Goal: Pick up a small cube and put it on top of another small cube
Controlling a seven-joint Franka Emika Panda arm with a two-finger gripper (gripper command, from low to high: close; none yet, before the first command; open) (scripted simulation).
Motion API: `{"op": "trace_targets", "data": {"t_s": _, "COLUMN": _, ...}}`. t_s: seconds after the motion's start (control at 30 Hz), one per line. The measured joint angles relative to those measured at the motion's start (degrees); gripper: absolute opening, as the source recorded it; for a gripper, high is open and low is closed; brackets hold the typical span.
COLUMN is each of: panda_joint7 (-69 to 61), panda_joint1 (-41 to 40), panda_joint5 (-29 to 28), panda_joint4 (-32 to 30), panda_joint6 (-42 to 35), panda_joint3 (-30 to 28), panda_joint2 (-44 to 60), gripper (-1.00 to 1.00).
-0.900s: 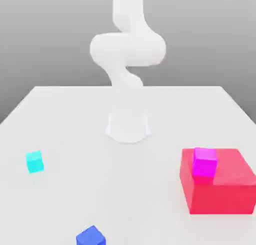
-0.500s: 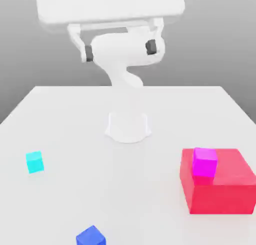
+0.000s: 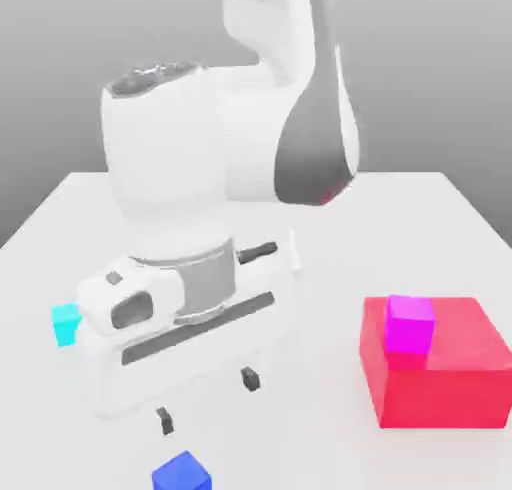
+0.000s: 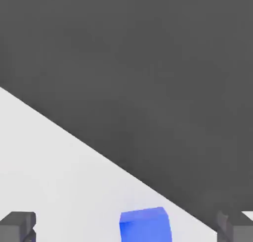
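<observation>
One blue cube (image 3: 182,472) sits at the bottom edge of the exterior view, just below the gripper (image 3: 207,399), whose fingers stand wide apart, holding nothing. Reaching is the step in hand; next, lower around it, close, then carry to the pink cube (image 3: 410,324) on the red block (image 3: 445,378).

Flat, even synthetic lighting, bright overall. White table (image 3: 420,208) is near blown out, with barely any cast shadows. The arm (image 3: 250,178) is soft-edged and smeared across the frame centre, with a dark shaded patch at upper right. The grey backdrop grades darker toward the table. The hand view is soft too, dim grey in its upper half.
</observation>
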Motion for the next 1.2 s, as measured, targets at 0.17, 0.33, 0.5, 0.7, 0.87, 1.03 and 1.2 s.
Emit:
{"op": "trace_targets", "data": {"t_s": 0.17, "panda_joint7": -4.4, "panda_joint1": -1.8, "panda_joint5": -1.4, "panda_joint4": 0.3, "panda_joint6": 5.5, "panda_joint3": 0.8, "panda_joint2": 8.9, "gripper": 0.0}}
{"op": "trace_targets", "data": {"t_s": 0.33, "panda_joint7": -6.8, "panda_joint1": -4.4, "panda_joint5": 1.3, "panda_joint4": 1.6, "panda_joint6": 9.8, "panda_joint3": 4.0, "panda_joint2": 14.8, "gripper": -1.0}}
{"op": "trace_targets", "data": {"t_s": 0.5, "panda_joint7": -6.8, "panda_joint1": -4.4, "panda_joint5": 1.3, "panda_joint4": 1.6, "panda_joint6": 9.7, "panda_joint3": 4.0, "panda_joint2": 14.8, "gripper": -1.0}}
{"op": "trace_targets", "data": {"t_s": 0.7, "panda_joint7": -4.9, "panda_joint1": -1.2, "panda_joint5": -0.5, "panda_joint4": 0.4, "panda_joint6": 3.3, "panda_joint3": 3.1, "panda_joint2": 4.2, "gripper": -1.0}}
{"op": "trace_targets", "data": {"t_s": 0.87, "panda_joint7": -12.2, "panda_joint1": 3.9, "panda_joint5": 2.7, "panda_joint4": -3.0, "panda_joint6": 2.3, "panda_joint3": 11.9, "panda_joint2": -3.2, "gripper": -1.0}}
{"op": "trace_targets", "data": {"t_s": 1.03, "panda_joint7": -20.5, "panda_joint1": 14.0, "panda_joint5": 1.2, "panda_joint4": -10.3, "panda_joint6": 2.0, "panda_joint3": 20.0, "panda_joint2": -11.0, "gripper": -1.0}}
{"op": "trace_targets", "data": {"t_s": 1.2, "panda_joint7": -29.2, "panda_joint1": 27.0, "panda_joint5": -2.9, "panda_joint4": -19.3, "panda_joint6": 2.3, "panda_joint3": 26.2, "panda_joint2": -19.9, "gripper": -1.0}}
